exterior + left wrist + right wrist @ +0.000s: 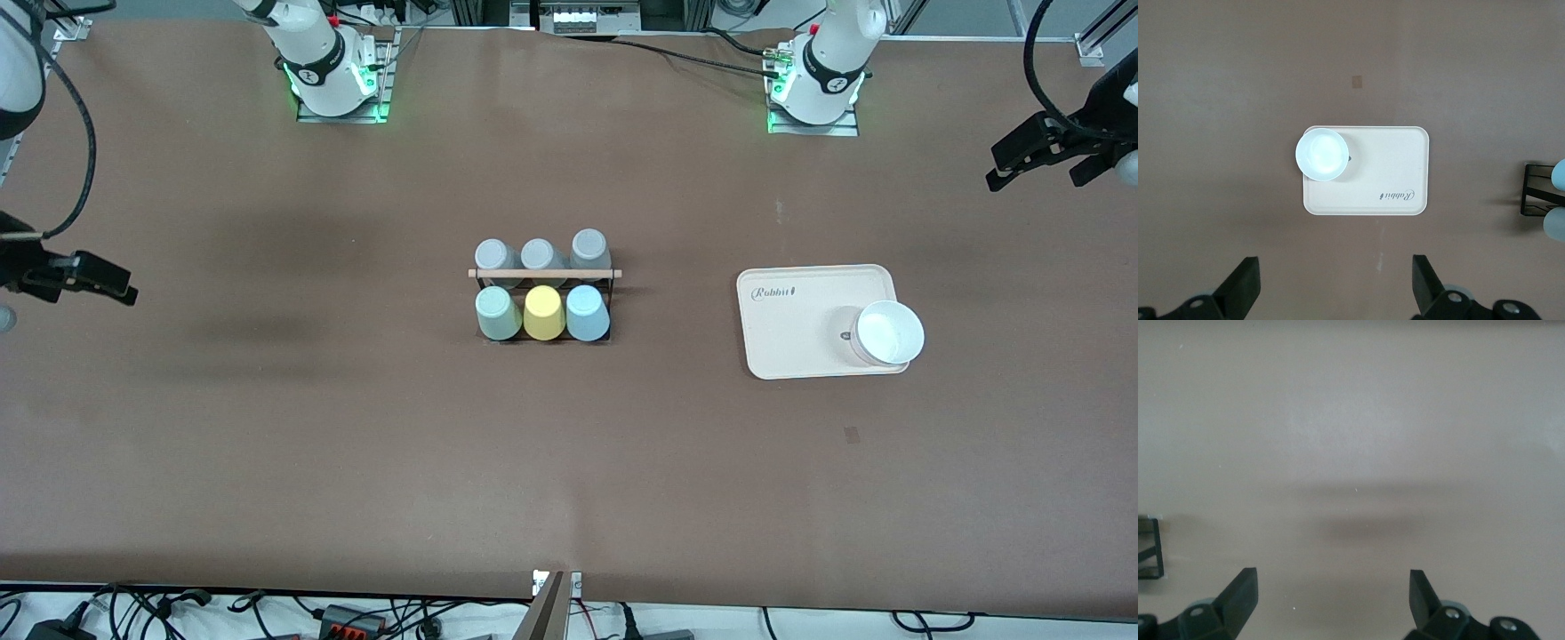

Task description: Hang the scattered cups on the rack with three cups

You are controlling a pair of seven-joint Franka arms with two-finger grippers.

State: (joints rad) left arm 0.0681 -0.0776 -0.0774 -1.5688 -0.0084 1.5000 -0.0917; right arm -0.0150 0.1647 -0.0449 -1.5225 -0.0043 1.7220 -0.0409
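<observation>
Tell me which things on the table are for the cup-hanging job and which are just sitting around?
For the job:
- mint cup, on the rack
- blue cup, on the rack
- yellow cup, between those two
- rack

Just sitting around:
- three grey cups, in the rack's row nearer the robots
- tray
- white cup, on the tray

Mint cup (497,313) and light blue cup (587,312) sat inverted on the black wire rack (544,275), mid-counter.
</observation>
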